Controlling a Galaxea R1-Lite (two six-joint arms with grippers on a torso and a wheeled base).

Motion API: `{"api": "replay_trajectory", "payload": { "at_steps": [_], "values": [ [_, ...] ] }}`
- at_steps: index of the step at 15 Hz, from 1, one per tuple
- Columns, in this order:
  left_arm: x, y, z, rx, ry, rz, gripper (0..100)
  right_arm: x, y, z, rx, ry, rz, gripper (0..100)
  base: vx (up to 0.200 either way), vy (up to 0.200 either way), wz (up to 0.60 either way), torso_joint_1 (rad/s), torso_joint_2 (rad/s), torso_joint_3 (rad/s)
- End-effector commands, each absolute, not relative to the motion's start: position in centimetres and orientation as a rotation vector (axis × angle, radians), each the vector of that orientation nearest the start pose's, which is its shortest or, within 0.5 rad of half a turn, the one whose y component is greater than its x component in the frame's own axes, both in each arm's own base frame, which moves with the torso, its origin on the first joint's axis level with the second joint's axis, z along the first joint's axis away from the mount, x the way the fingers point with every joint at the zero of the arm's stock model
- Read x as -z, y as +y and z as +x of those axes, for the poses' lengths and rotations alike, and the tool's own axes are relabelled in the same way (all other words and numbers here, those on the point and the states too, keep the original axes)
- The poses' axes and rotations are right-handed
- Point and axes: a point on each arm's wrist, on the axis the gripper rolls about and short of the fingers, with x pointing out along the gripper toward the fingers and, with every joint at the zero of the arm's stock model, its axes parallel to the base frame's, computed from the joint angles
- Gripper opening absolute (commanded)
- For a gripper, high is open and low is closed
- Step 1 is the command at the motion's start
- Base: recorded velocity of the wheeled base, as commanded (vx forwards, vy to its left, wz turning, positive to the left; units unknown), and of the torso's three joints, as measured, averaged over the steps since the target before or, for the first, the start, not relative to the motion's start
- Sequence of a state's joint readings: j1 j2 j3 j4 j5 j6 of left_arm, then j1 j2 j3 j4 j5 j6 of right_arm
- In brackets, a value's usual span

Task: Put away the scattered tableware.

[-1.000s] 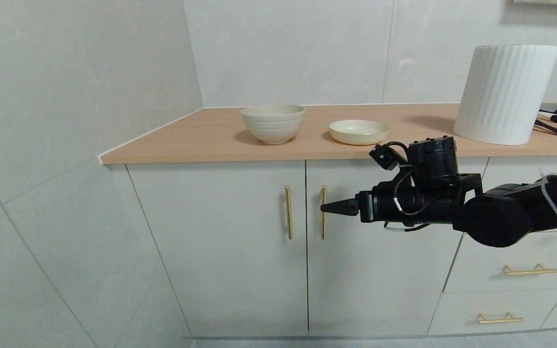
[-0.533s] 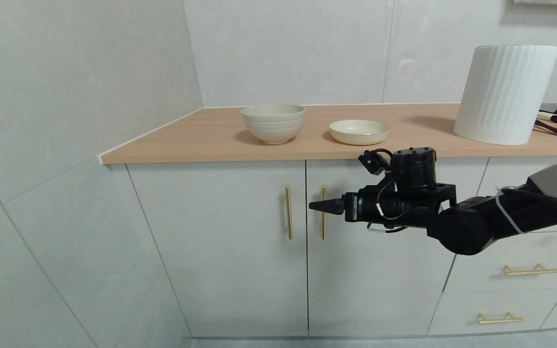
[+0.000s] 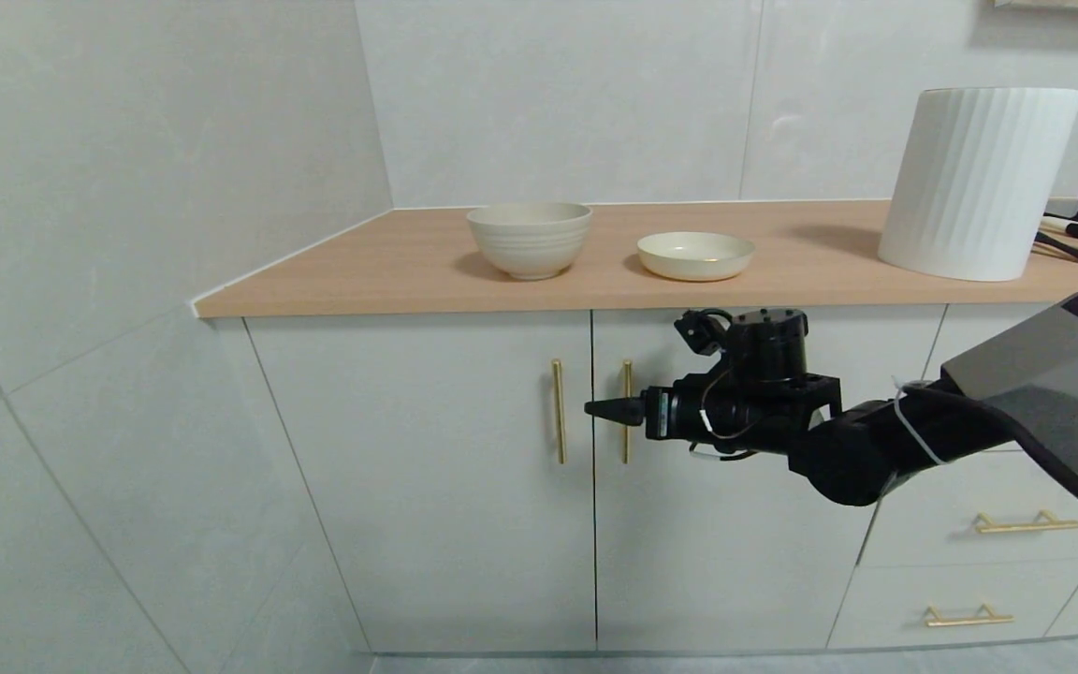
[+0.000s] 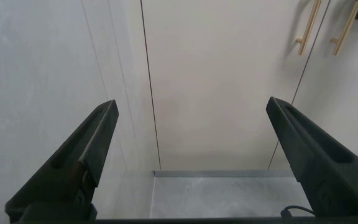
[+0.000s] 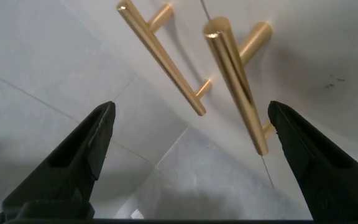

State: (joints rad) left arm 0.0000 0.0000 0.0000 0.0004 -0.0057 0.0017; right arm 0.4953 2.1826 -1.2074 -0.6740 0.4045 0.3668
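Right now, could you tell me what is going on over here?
The robot's right tool is open and held level in front of the shut cabinet doors, at the two brass handles, gripping neither. The left tool is open too, facing the lower cabinet front. The bowl and the shallow dish sit side by side, apart, on the countertop, not yet put away.

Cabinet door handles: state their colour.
The cabinet door handles are shiny gold; the right wrist view shows them best.
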Motion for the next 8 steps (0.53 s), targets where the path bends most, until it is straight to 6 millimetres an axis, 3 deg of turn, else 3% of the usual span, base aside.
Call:
{"api": "replay_trajectory", "payload": {
  "at_steps": [1,8],
  "values": [
    [-7.55,-0.01,-2.28,0.006,0.0,0.002,100,-10.77,21.57,37.37,-0.83,0.475,0.323,100,0.0,0.0,0.0,0.0,0.0,0.0],
    [-7.53,-0.01,-2.28,0.006,0.002,0.002,100,-9.78,22.43,37.9,-0.821,0.454,0.359,100,0.0,0.0,0.0,0.0,0.0,0.0]
  ]
}}
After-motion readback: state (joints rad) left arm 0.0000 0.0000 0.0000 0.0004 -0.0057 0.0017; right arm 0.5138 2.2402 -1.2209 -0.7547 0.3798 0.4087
